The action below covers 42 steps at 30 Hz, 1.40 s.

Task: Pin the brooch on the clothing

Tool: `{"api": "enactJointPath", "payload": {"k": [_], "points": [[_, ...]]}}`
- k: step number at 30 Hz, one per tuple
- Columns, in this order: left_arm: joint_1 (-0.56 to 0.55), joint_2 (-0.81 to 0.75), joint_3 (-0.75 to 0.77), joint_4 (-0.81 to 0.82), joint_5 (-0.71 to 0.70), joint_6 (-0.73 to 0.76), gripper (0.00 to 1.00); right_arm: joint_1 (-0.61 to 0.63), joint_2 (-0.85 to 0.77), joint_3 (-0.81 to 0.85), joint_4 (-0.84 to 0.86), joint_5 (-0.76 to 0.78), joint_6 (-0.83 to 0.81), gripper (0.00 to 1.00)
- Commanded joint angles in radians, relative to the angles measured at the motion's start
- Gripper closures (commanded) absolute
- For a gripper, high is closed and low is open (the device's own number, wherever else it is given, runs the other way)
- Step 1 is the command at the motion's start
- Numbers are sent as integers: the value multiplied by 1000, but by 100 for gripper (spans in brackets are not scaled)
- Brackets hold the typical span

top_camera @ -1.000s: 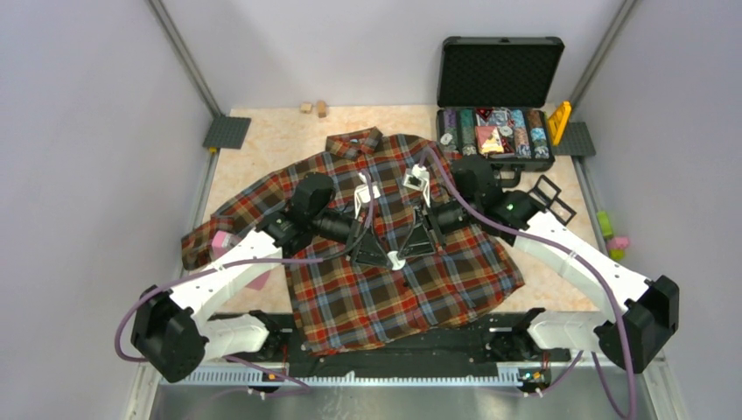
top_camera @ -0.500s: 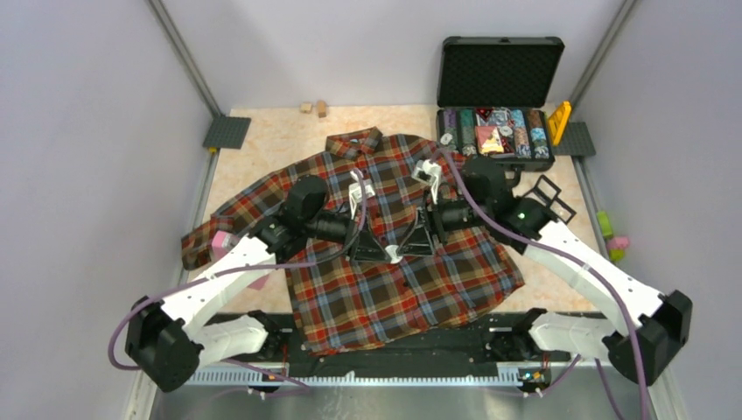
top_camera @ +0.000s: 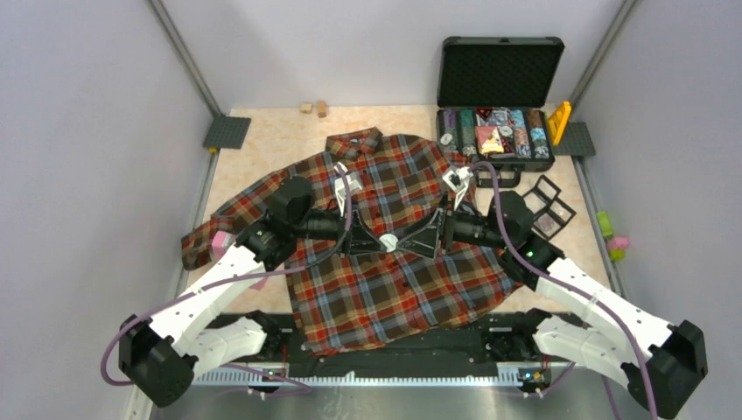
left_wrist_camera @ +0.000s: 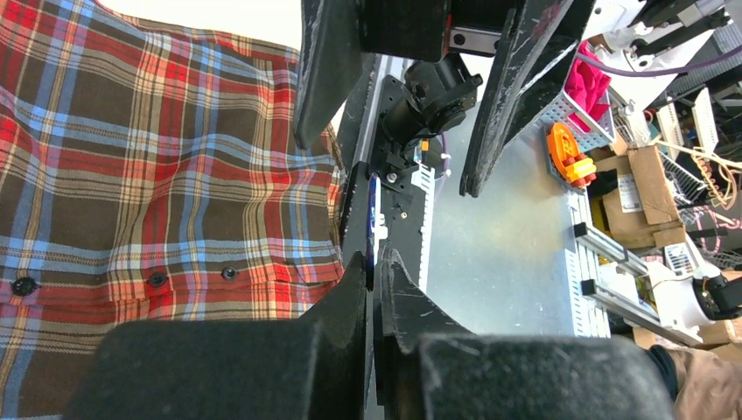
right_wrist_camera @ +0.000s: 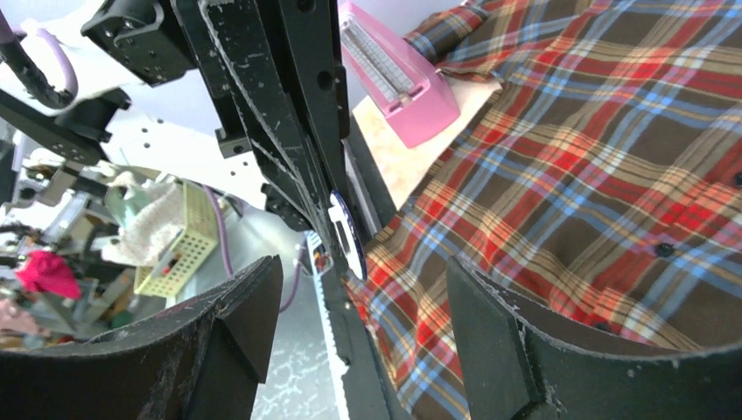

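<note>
Left pincer (top_camera: 386,242) facing right pincer (top_camera: 408,242), tips near; open case (top_camera: 500,74) far right

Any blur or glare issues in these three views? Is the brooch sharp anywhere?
Top view: even light, soft shadows, no glare; brooch just a pale speck. Left wrist: left end effector dark and defocused up close, brooch edge-on, shirt sharp. Right wrist: right end effector soft-focus, brooch rim fairly sharp.

Overhead looks down from behind; close wrist views face each other, sharing shirt (top_camera: 385,293)
</note>
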<state>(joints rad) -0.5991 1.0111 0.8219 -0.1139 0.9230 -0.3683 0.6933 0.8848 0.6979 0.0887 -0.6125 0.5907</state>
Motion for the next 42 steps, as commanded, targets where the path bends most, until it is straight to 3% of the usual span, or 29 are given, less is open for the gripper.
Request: {"api": "enactJointPath", "payload": {"k": [1, 10, 16, 22, 33, 42], "points": [[7, 10, -5, 46, 51, -3, 100, 11, 27, -28, 251, -44, 126, 30], [9, 11, -5, 44, 63, -1, 100, 19, 59, -30, 247, -79, 128, 46], [9, 9, -8, 46, 65, -6, 100, 70, 109, -14, 218, -79, 95, 48], [10, 3, -9, 46, 62, -4, 100, 84, 134, -8, 232, -85, 93, 64], [9, -3, -10, 42, 70, 0, 100, 84, 70, -15, 176, -46, 70, 61], [9, -6, -11, 42, 71, 2, 100, 84, 69, -18, 157, -41, 57, 71]]}}
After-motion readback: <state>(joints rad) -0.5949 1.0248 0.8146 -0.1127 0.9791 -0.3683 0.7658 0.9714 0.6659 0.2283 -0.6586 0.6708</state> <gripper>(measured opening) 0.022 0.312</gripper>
